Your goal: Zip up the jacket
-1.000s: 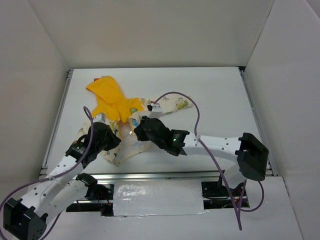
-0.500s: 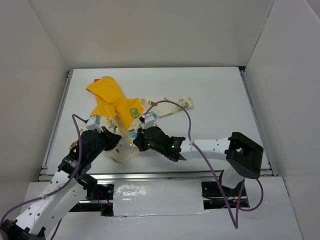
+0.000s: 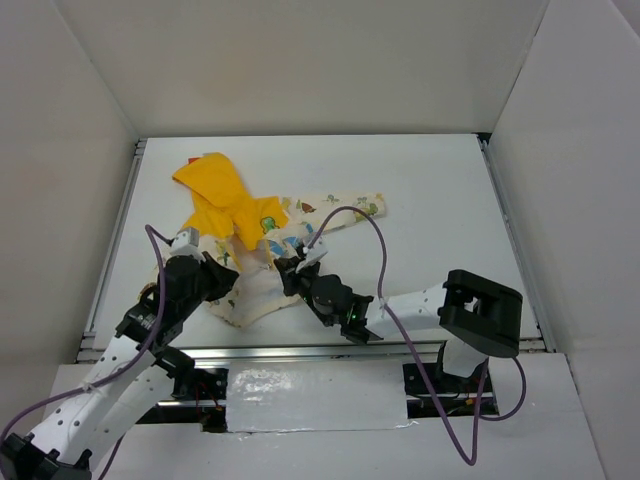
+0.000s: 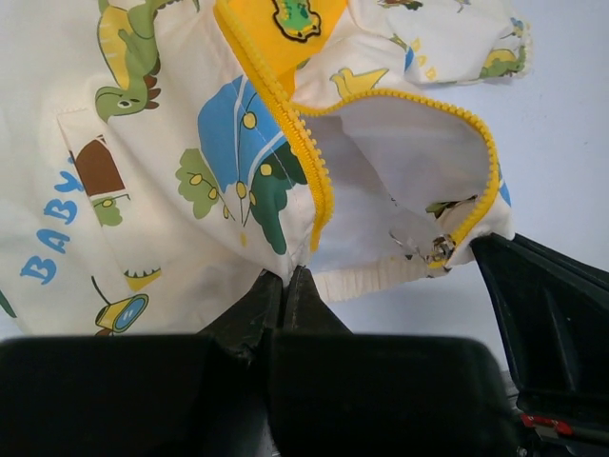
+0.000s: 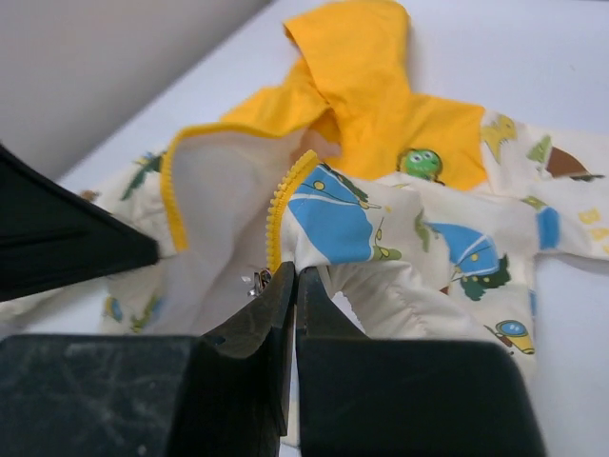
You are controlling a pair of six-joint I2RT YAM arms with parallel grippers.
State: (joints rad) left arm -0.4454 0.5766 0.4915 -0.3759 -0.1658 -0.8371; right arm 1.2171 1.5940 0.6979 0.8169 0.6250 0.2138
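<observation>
The jacket (image 3: 262, 215) lies on the table with its yellow hood (image 3: 212, 185) at the far left and its front open. My left gripper (image 3: 226, 284) is shut on the hem at the lower end of one yellow zipper tape (image 4: 285, 124); its tips (image 4: 285, 278) pinch the fabric. My right gripper (image 3: 284, 265) is shut on the bottom corner of the other front panel (image 5: 381, 228), tips (image 5: 295, 274) beside the metal zipper slider (image 5: 257, 280). The slider also shows in the left wrist view (image 4: 440, 249). The two zipper sides stand apart.
White walls enclose the white table (image 3: 430, 200) on three sides. A metal rail (image 3: 300, 350) runs along the near edge just behind the grippers. One dinosaur-print sleeve (image 3: 350, 208) stretches to the right. Purple cables loop over both arms.
The left gripper has risen slightly with the hem. The right gripper has turned almost in place.
</observation>
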